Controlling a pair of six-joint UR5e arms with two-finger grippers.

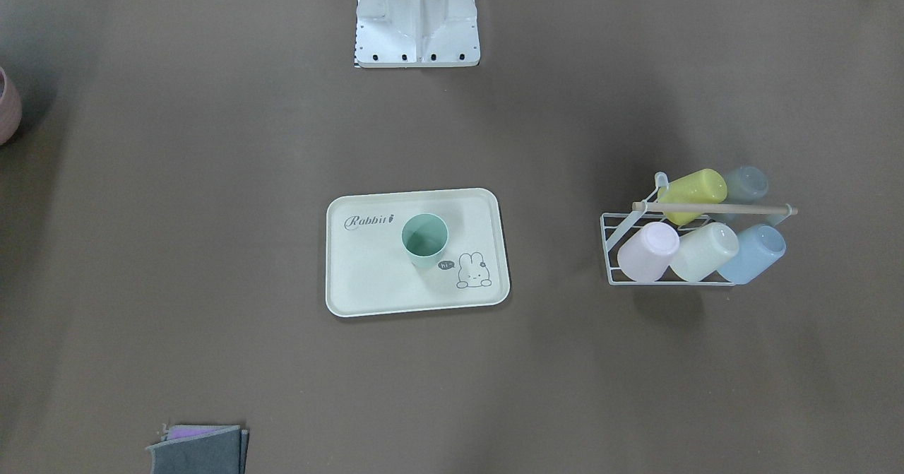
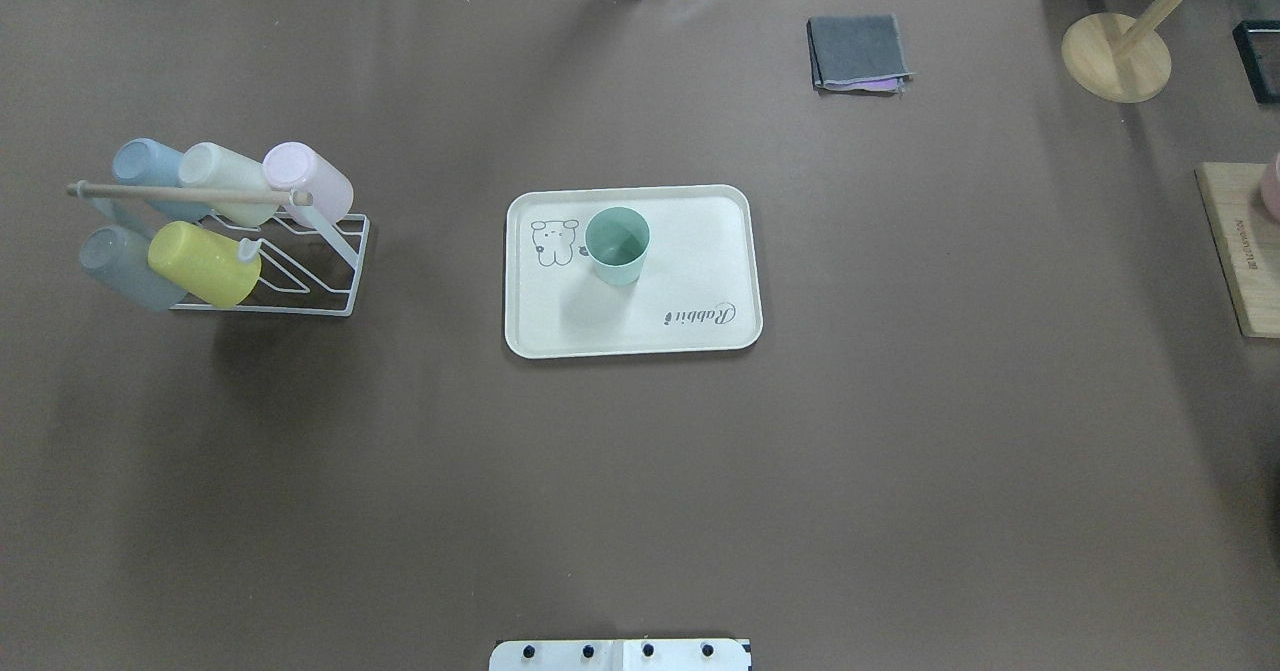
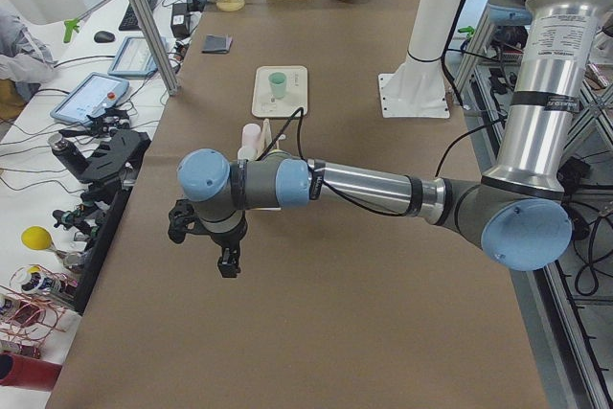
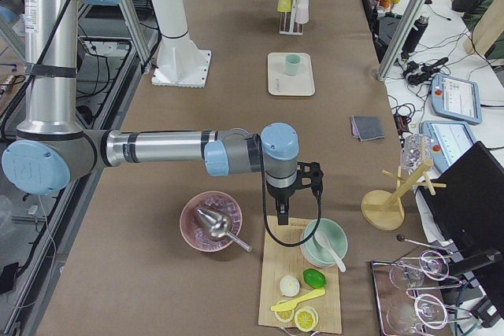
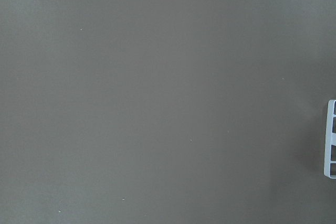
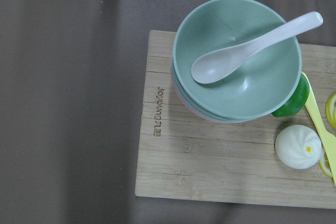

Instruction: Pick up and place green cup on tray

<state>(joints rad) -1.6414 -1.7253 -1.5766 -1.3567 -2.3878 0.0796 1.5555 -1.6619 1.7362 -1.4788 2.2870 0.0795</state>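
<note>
The green cup [image 1: 424,239] [image 2: 617,244] stands upright, mouth up, on the cream tray [image 1: 367,283] [image 2: 700,251], beside the bunny drawing. Both also show far off in the side views: green cup [image 3: 278,84] [image 4: 292,64], tray [image 3: 263,102] [image 4: 277,84]. My left gripper [image 3: 203,246] hangs over bare table at the robot's left end, far from the tray. My right gripper [image 4: 303,190] hangs above the wooden board at the other end. Each shows only in a side view, so I cannot tell whether it is open or shut.
A white wire rack [image 1: 614,262] [image 2: 340,281] holds several pastel cups standing upside down. A folded grey cloth [image 2: 858,53] lies at the far edge. A bamboo board [image 6: 210,171] carries stacked green bowls [image 6: 236,56] with a spoon. A pink bowl [image 4: 211,222] sits nearby.
</note>
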